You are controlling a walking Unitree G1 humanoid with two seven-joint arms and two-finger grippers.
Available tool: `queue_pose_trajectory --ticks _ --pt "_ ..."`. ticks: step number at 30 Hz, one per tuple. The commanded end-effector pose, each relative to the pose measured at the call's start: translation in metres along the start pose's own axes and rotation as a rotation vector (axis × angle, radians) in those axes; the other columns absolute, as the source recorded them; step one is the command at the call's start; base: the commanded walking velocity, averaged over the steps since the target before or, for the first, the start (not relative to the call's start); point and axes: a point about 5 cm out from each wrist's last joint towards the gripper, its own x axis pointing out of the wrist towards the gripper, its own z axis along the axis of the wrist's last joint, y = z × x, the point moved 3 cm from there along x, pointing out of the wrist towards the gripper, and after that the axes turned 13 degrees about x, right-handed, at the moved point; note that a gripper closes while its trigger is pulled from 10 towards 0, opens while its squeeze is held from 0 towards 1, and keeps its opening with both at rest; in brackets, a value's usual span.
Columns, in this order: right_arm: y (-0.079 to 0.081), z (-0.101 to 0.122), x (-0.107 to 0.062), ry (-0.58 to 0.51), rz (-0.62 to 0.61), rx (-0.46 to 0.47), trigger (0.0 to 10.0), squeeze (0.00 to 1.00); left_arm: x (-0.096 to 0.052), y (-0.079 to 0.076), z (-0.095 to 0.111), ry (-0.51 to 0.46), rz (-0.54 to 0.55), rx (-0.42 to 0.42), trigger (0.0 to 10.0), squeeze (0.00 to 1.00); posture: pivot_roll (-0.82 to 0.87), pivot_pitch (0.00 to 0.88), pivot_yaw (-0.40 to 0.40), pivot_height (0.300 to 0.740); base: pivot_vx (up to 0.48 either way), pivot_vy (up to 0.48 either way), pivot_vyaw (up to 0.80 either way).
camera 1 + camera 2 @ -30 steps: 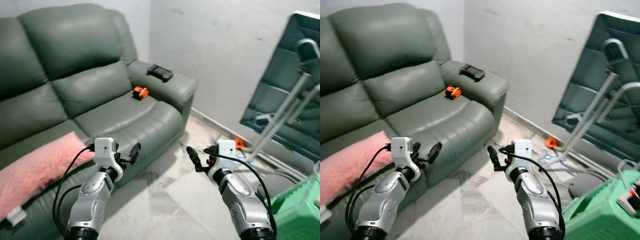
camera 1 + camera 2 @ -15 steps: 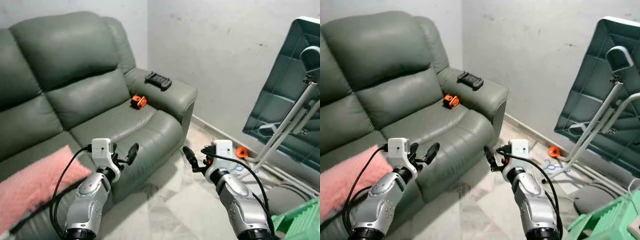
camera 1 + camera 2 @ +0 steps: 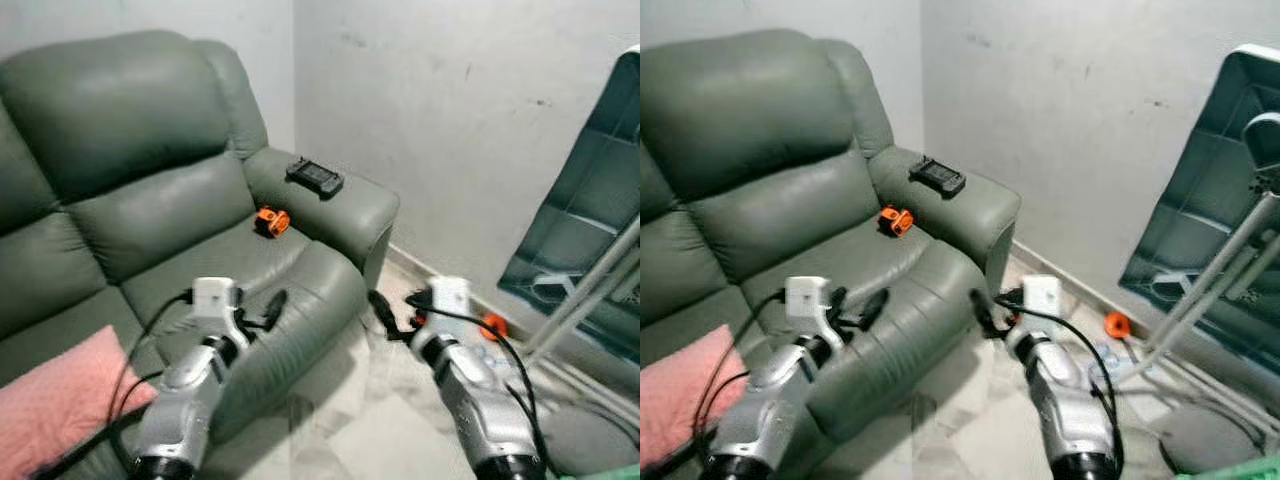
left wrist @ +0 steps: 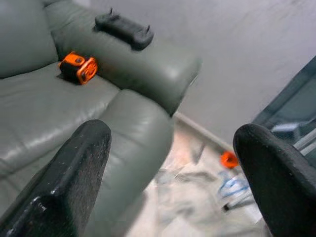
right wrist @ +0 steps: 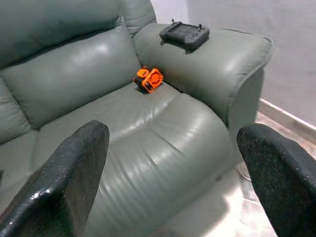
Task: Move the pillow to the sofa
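Wall [image 3: 450,110]: pale grey, scuffed, from 12 to 2 o'clock.
Floor [image 3: 370,420]: marbled light tile, at 6 o'clock.
Table [image 3: 1200,230]: teal, tipped on its side, at 3 o'clock.

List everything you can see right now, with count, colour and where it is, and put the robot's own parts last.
sofa: one, grey-green, against the wall
pillow: one, pink, on the sofa's near seat
small object: one, orange and black, on the far seat by the armrest
controller: one, black, on the armrest
folded table: one, teal with white legs, leaning on the wall
small floor object: one, orange, near the table legs
left gripper: open, over the seat edge
right gripper: open, over the floor
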Motion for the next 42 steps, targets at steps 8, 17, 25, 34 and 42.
queue_pose_trajectory --ticks 8,17,25,34,42 --pt "-0.027 0.0 -0.005 0.007 -0.093 -0.033 10.0 0.0 0.001 0.008 -0.02 0.067 -0.008 0.03 10.0 0.0 -0.16 0.0 0.003 0.74 0.35 0.0 -0.75" --pt "-0.05 -0.018 -0.013 0.062 -0.153 -0.064 10.0 0.0 -0.019 0.057 -0.062 0.244 0.148 0.069 10.0 0.0 -0.17 0.0 0.005 0.74 0.0 0.0 -0.77" --pt "-0.065 -0.03 -0.02 0.101 -0.185 -0.081 10.0 0.0 -0.036 0.082 -0.084 0.346 0.236 0.091 10.0 0.0 -0.17 0.0 0.003 0.74 0.0 0.0 0.0" --pt "-0.096 -0.072 -0.044 0.242 -0.305 -0.147 10.0 0.0 -0.066 0.081 -0.129 0.55 0.248 0.135 10.0 0.0 -0.17 0.0 0.017 0.74 0.0 0.0 0.0" --pt "-0.114 -0.123 -0.079 0.468 -0.422 -0.119 10.0 0.0 -0.1 0.074 -0.165 0.736 0.228 0.161 10.0 0.0 -0.15 0.0 0.019 0.74 0.0 0.0 0.0"
